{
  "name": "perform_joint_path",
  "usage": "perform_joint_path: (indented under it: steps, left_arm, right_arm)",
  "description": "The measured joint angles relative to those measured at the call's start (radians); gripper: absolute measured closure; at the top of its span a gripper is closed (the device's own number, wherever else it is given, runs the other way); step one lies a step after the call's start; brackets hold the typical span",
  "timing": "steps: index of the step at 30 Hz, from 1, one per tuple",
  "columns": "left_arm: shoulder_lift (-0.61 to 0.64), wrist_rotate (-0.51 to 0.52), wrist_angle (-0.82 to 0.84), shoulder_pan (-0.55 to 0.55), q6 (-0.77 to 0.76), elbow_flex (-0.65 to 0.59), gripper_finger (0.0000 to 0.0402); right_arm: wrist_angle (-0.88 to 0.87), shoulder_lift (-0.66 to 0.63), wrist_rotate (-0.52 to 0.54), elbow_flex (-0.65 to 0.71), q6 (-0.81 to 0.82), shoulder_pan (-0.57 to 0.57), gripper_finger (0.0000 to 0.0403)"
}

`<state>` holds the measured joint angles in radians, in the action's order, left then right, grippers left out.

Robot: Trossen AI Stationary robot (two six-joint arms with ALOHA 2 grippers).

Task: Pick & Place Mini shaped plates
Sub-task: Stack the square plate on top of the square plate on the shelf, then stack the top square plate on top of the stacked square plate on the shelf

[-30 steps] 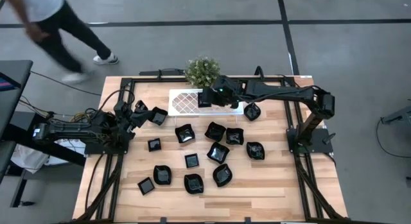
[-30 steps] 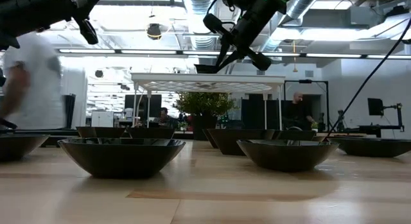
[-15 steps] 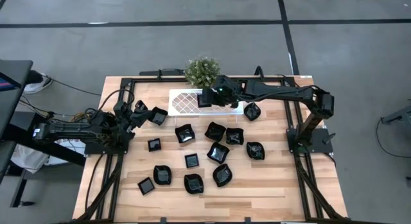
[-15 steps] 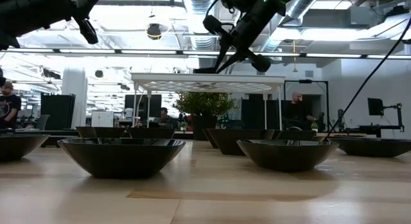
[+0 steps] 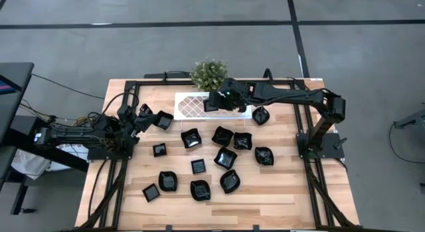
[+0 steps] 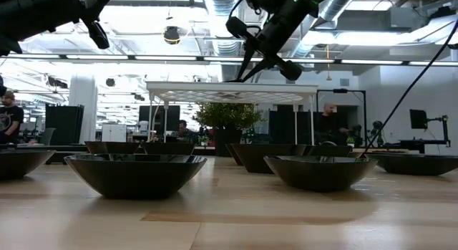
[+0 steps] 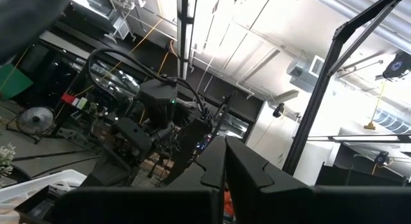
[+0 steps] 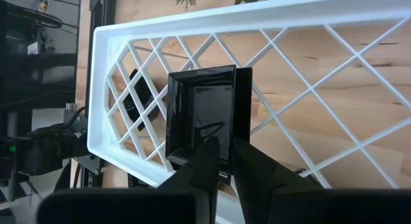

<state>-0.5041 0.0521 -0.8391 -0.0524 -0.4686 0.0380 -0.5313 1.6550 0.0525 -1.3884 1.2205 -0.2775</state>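
Gone from beside the table since a second ago: a person who was walking past its far left corner. Barely shifting in that time: the right gripper (image 5: 214, 101), hanging over the white lattice tray (image 5: 188, 105), its fingers (image 8: 204, 161) now parting a crack on either side of the near rim of a square black plate (image 8: 207, 113). Not possible to say whether that rim is being pinched or merely straddled. Lying on the tray's lattice, that square plate, near the tray's middle.

Resting at the table's left edge: the left gripper (image 5: 142, 116), jaws pressed together and holding nothing, with one black plate (image 5: 163, 119) lying just beside it.

Spreading across the wooden table (image 5: 285, 192) in front of the tray: a loose scatter of black plates (image 5: 222, 136), some square, some wavy-edged, none stacked. Sitting alone near the tray's right end: one rounded plate (image 5: 260, 115).

Standing at the table's far edge, just behind the tray: a small green potted plant (image 5: 209, 74).

Showing in the low view: dark bowl-like plates (image 6: 136, 172) on the wood, with people standing far off in the room.
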Motion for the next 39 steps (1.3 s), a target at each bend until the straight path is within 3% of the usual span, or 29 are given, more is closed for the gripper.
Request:
perform_joint_path:
  steps: [11, 20, 28, 39]
  left_arm:
    - [0.0, 0.0, -0.009, 0.0, 0.0, 0.0, 0.0389]
    - [0.0, 0.0, -0.016, 0.0, 0.0, 0.0, 0.0389]
    - [0.0, 0.0, -0.016, 0.0, -0.007, 0.0, 0.0389]
    - [0.0, 0.0, -0.027, 0.0, -0.014, 0.0, 0.0389]
  right_arm:
    - [-0.034, -0.081, -0.003, 0.0, 0.005, -0.015, 0.0364]
    - [-0.064, -0.285, -0.01, 0.0, -0.102, 0.041, 0.0367]
    - [-0.351, -0.405, 0.009, 0.0, -0.233, 0.233, 0.0381]
    - [-0.442, -0.391, 0.241, 0.048, -0.223, 0.575, 0.0396]
